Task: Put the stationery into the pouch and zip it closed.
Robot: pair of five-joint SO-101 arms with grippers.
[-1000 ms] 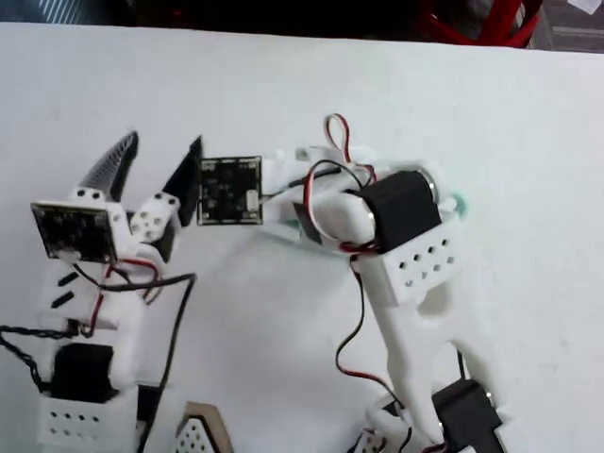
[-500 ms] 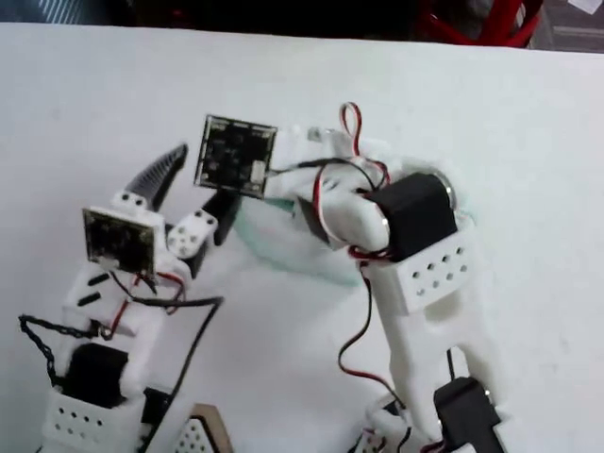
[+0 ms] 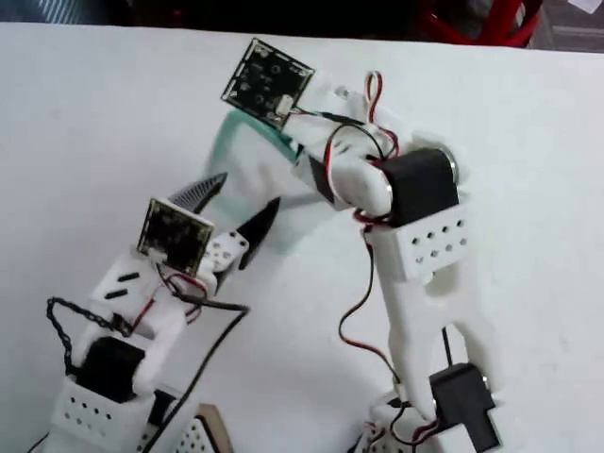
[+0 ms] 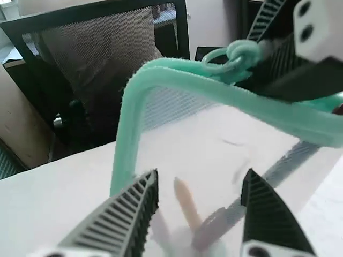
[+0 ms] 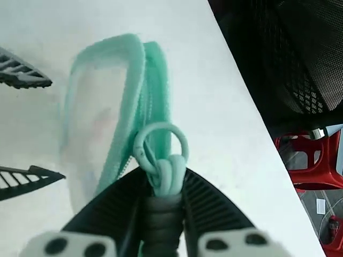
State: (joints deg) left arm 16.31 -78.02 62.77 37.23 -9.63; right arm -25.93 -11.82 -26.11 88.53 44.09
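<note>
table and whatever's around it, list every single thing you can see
pouch: one, see-through with mint green trim, held up off the table
zipper pull: one, mint green ring and knot, at the pouch's top edge
stationery: at least two pieces, one peach, one grey, inside the pouch
table: one, white, under both arms
chair: one, black mesh, beyond the table
red stool: one, past the table's far edge
left gripper: one, black fingers, open, both fingertips just short of the pouch
right gripper: one, black fingers, shut on the zipper pull
</note>
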